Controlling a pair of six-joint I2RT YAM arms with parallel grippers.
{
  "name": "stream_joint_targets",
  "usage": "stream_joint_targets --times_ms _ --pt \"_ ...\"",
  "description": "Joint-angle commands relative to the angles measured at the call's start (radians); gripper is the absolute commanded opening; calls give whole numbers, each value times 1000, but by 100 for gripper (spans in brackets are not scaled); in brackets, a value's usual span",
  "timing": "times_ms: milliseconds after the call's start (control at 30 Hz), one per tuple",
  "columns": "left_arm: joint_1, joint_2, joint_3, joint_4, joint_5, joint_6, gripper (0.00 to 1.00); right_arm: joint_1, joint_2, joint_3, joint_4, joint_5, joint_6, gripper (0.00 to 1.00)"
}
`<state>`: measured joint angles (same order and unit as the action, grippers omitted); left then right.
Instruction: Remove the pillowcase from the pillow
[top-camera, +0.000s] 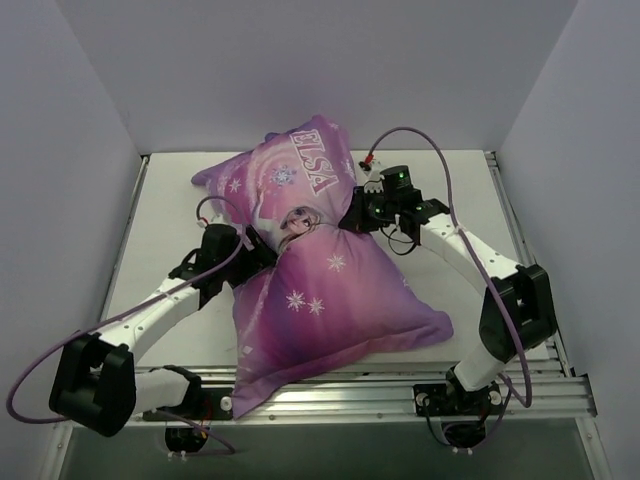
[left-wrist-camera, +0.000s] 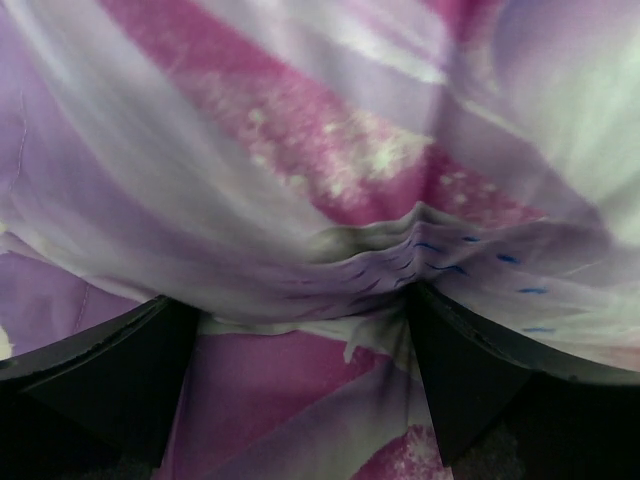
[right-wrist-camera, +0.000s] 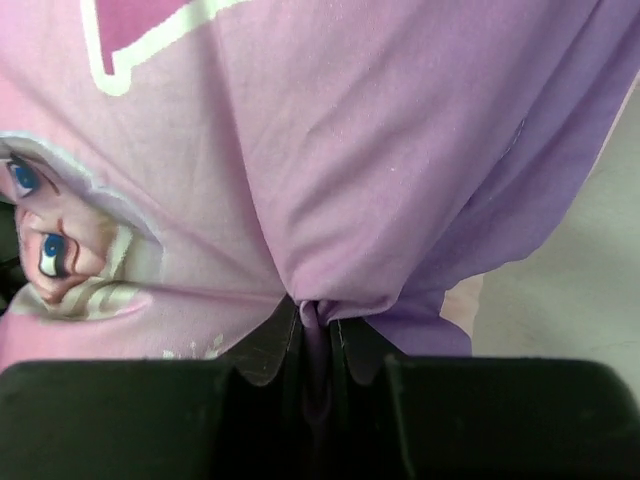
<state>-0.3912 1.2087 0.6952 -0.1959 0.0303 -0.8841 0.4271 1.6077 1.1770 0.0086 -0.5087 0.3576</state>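
The pillowcase (top-camera: 330, 285), a purple-pink print with a princess face, snowflakes and "ELSA" lettering, lies diagonally across the white table (top-camera: 165, 235). It is pinched to a narrow waist in the middle. The pillow is hidden inside it. My left gripper (top-camera: 258, 250) presses into the waist from the left. In the left wrist view its jaws (left-wrist-camera: 300, 320) stand wide apart, with bunched pillowcase fabric (left-wrist-camera: 300, 150) between and over them. My right gripper (top-camera: 352, 218) is at the waist's right side. It is shut (right-wrist-camera: 320, 315) on a small fold of the pillowcase (right-wrist-camera: 380, 150).
White walls enclose the table at the left, back and right. A metal rail (top-camera: 400, 395) runs along the near edge, and the pillowcase's lower corner overhangs it. Purple cables (top-camera: 440, 160) loop over both arms. Bare table (right-wrist-camera: 570, 280) lies to the right of the right gripper.
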Motion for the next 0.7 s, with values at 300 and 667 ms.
stream_joint_targets --times_ms 300,667 --pt "-210 325 461 171 -3 5 94 269 -190 516 -234 15 -187 0" --pt "-196 -62 77 -39 -164 -105 94 338 -212 308 -220 70 -184 41"
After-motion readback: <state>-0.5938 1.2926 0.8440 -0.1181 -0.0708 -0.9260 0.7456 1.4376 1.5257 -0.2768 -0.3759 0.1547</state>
